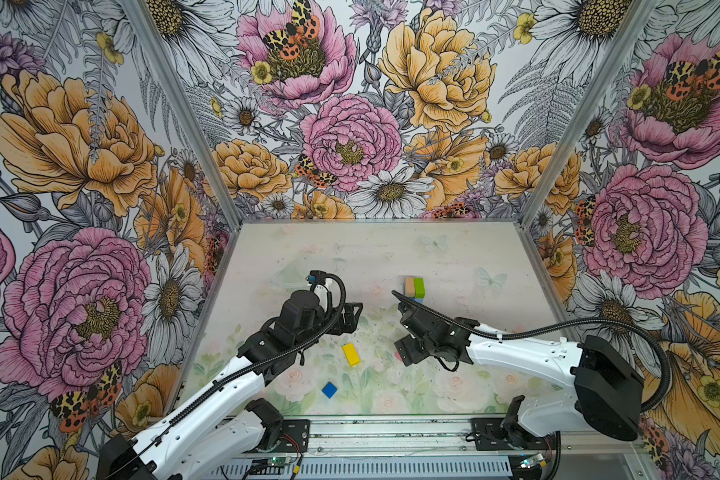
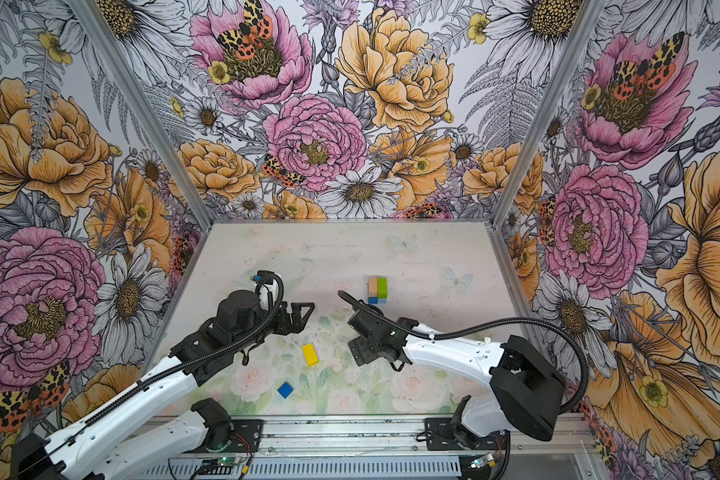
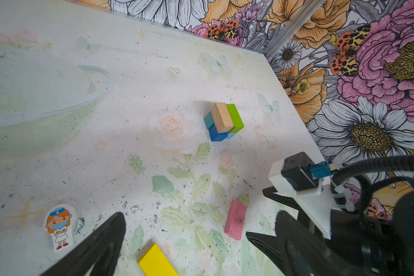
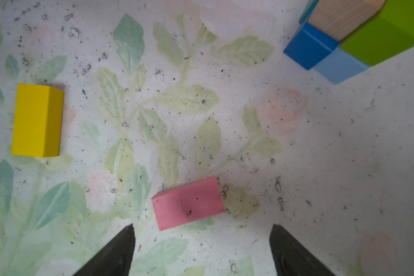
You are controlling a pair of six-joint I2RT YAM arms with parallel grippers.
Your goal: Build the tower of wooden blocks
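As right gripper (image 4: 202,228) hangs spread above pink brick (image 4: 188,203), brick lies askew to jaws: closing cd pivot it out.

In both top views the left arm (image 1: 225,399) rises from its base at 7 o'clock and reaches toward 1 o'clock. Its wrist is bent so the left gripper (image 1: 352,316) faces 3 o'clock, jaws spread wide. The right arm (image 1: 524,353) comes in from 5 o'clock, forearm running toward 9 o'clock. The right gripper (image 4: 202,226) points downward, jaws well apart.
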